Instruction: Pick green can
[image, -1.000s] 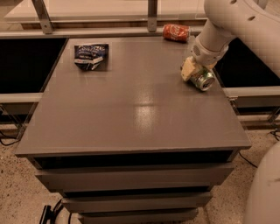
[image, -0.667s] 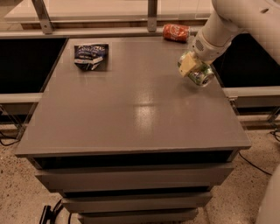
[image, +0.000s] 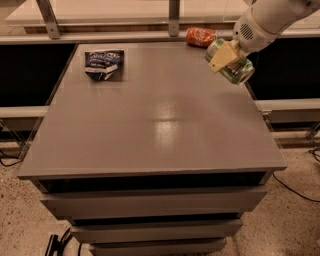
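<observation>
One tilted green can tight between the jaws, aloft over the table's far right corner.

The green can is shiny green with silver ends; the cream claw grips it above the back right corner of the plain grey table; the arm is white; the other can is orange-red; the bag is dark blue with white marks.

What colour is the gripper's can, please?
Metallic green can; camera view; gripper above far-right table corner.
</observation>
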